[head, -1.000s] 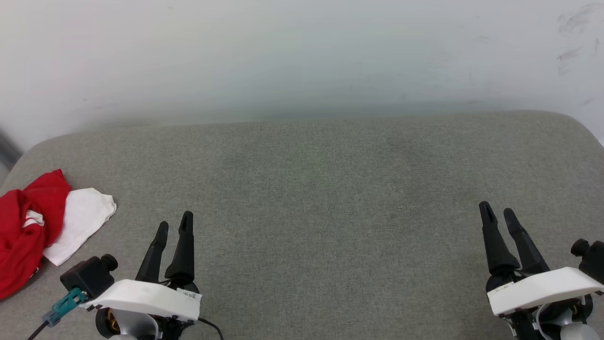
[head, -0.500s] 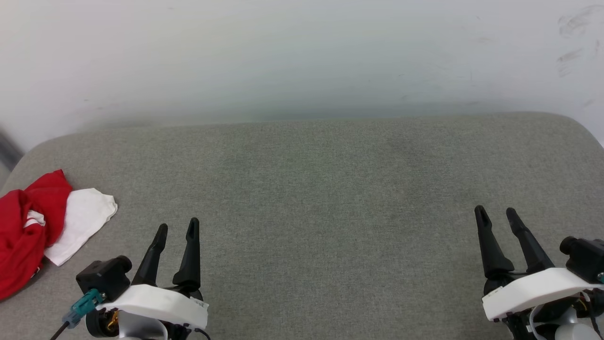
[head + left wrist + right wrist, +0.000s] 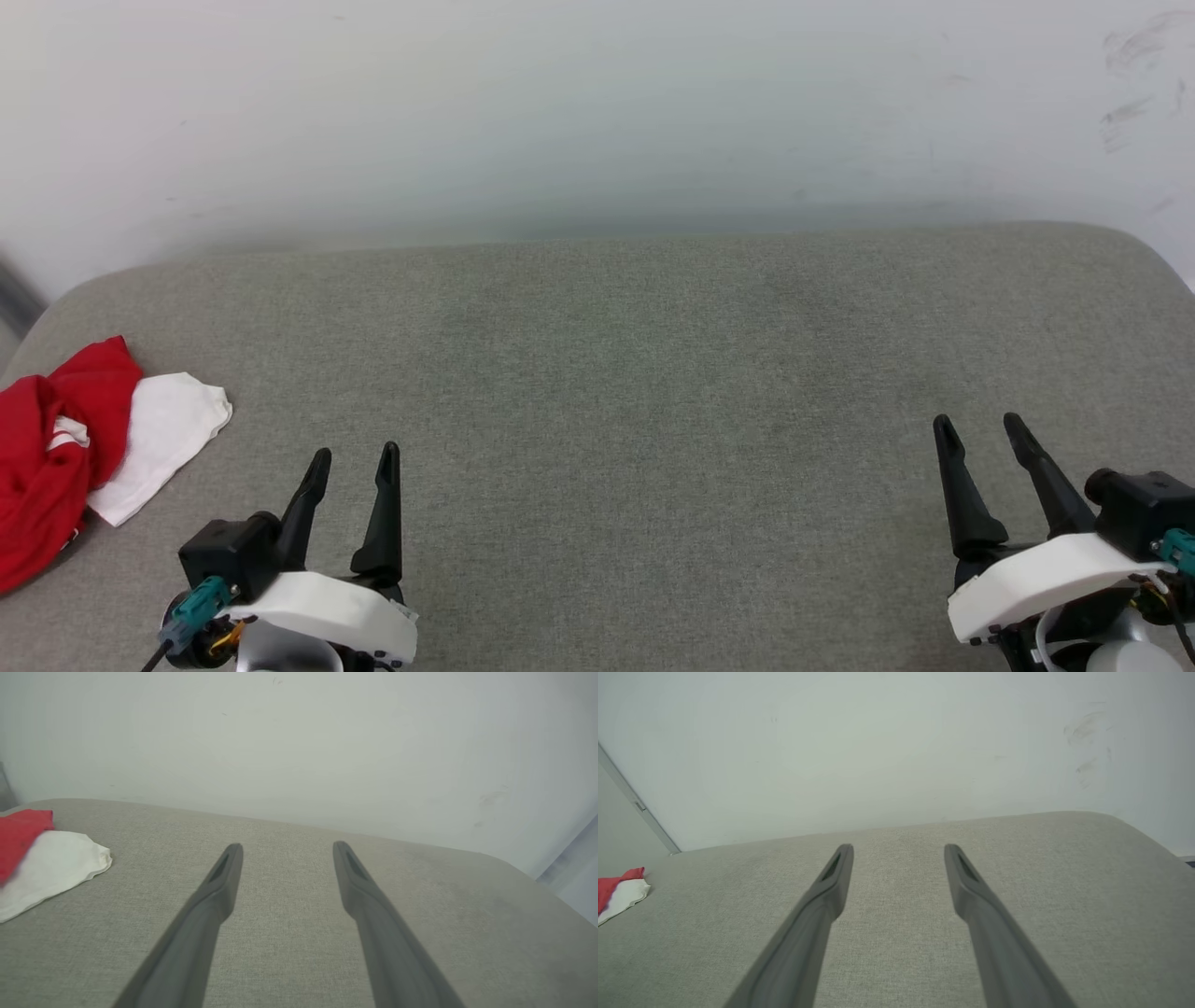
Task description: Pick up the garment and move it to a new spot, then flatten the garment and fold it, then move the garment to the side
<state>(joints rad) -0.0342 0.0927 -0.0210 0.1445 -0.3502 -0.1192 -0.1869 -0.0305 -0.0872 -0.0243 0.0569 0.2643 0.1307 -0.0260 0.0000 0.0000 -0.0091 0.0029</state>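
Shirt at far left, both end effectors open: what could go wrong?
1. The shirt lies bunched at the left edge of the grey cushion, partly out of frame. A pinch by the left end effector may catch only the white sleeve.
2. So near the edge, a push could slide it off.
3. The right end effector sits far away, so it is likely no help at first.

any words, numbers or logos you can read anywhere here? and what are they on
No text can be read in these views.
garment: crumpled at the left edge of the grey padded surface; only red and white cloth shows, no letters or numbers.
white housing of the left tool: a tiny speck near its end may be a label, too small to read.
wall: grey scuffs, not writing.
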